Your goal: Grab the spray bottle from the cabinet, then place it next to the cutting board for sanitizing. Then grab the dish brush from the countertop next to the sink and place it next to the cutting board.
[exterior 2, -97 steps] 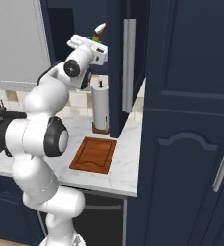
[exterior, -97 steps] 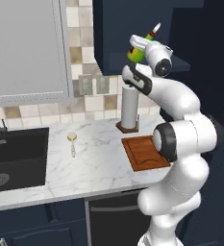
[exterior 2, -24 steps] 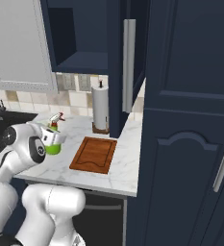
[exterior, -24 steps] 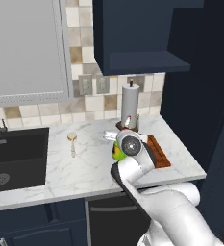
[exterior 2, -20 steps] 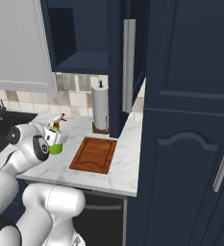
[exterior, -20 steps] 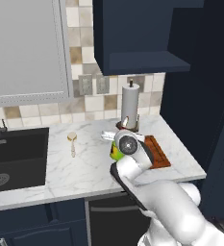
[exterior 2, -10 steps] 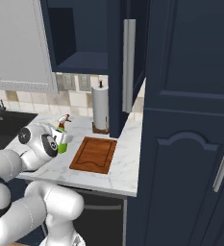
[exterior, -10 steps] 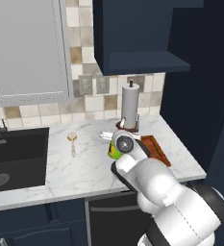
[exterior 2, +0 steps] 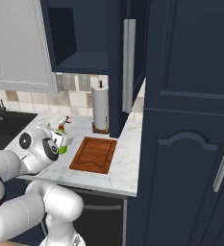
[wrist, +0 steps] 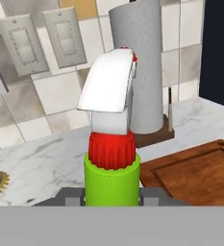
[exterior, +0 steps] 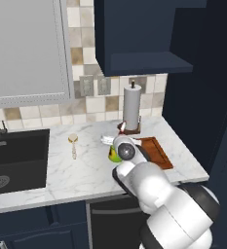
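Placement step: the gripper [exterior 2: 60, 140] has its jaws pinching the green spray bottle [wrist: 111, 163] upright, low over the marble worktop [exterior: 88, 170] just left of the cutting board [exterior 2: 94, 154]. Next, probably: set it down and release, then fetch the dish brush [exterior: 73, 144] nearer the sink [exterior: 17, 158].

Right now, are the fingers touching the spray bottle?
Touching. In the hand view the grey fingers press against both sides of the green spray bottle, with no gap showing on either side.

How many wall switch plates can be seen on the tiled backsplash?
2. Both sit side by side on the tiles left of the paper towel roll: the left plate and the right plate. The arm might hide others lower down.
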